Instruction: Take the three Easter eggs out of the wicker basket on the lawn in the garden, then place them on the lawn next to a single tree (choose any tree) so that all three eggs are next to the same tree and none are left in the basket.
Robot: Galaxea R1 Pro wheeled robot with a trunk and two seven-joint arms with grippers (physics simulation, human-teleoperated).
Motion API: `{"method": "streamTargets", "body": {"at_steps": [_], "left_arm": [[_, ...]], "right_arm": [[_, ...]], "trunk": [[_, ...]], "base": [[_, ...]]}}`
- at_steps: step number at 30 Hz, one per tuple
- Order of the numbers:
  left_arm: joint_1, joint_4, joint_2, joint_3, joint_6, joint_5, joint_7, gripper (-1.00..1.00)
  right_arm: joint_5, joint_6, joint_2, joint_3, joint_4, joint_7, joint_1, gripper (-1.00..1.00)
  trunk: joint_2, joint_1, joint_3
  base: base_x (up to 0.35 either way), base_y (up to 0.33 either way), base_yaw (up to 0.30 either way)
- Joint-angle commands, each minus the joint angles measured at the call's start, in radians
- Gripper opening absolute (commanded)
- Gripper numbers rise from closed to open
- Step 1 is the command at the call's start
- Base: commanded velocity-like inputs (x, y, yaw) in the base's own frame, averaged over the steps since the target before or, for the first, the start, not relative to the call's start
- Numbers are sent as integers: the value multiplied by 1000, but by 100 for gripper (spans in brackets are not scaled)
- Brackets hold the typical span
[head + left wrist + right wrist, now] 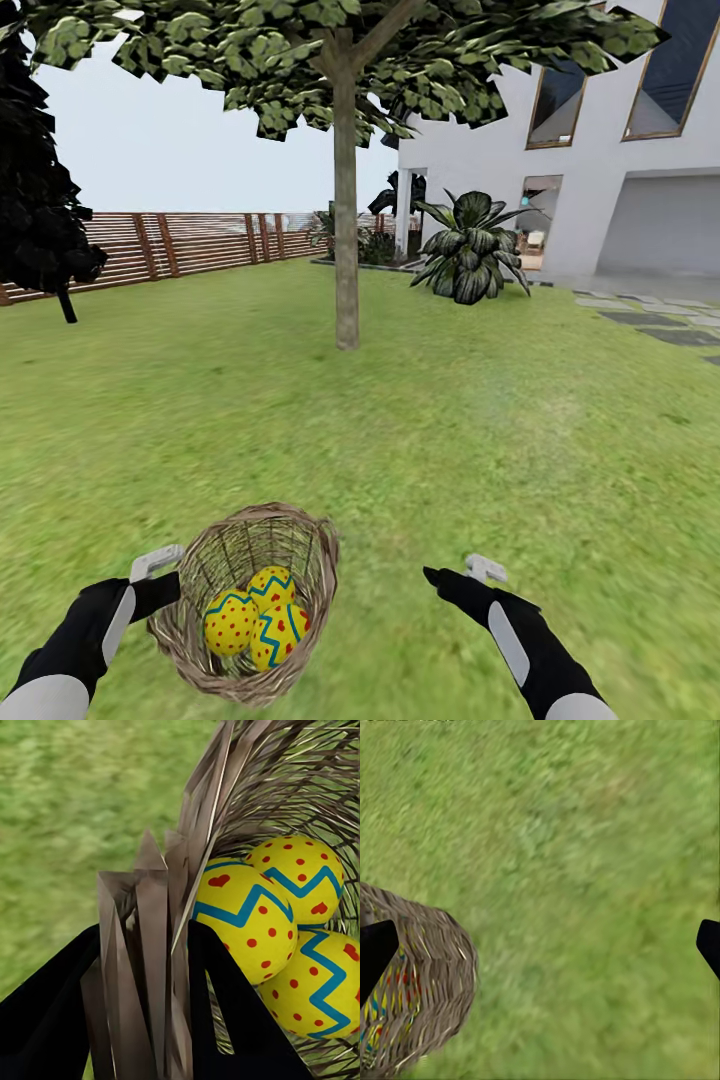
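The brown wicker basket (322, 560) is tilted low in the head view, close in front of me, over the lawn (450, 430). Three yellow Easter eggs with red dots and blue zigzags (231, 621) (271, 588) (279, 634) lie inside it. My left gripper (165, 590) is shut on the basket's rim, its black fingers (232, 1020) pinching the woven wall (154, 945) with the eggs (244, 919) just behind it. To the right my right gripper (455, 575) hangs open and empty over grass, with the basket (431, 975) beside it. The tree (346, 230) with its bare trunk stands ahead.
A black conifer (35, 200) stands at the far left before a wooden slat fence (180, 245). A broad-leaved plant (470, 250) and a white house (600, 180) are at the back right, with paving stones (660, 325) in the grass. Open lawn lies between me and the tree.
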Motion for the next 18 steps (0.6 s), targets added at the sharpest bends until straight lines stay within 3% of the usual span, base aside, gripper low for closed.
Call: {"method": "streamTargets", "body": {"at_steps": [1,18], "left_arm": [[-1,-2,0,4,6,6,-5,-100],[-1,-2,0,4,6,6,-5,-100]], "right_arm": [[-4,7,1,-6,-1,4,-1,100],[-3,7,1,-6,0,4,-1,100]], "trunk": [[-1,0,-1],[-1,0,-1]], "base": [[264,0,0],[264,0,0]]}}
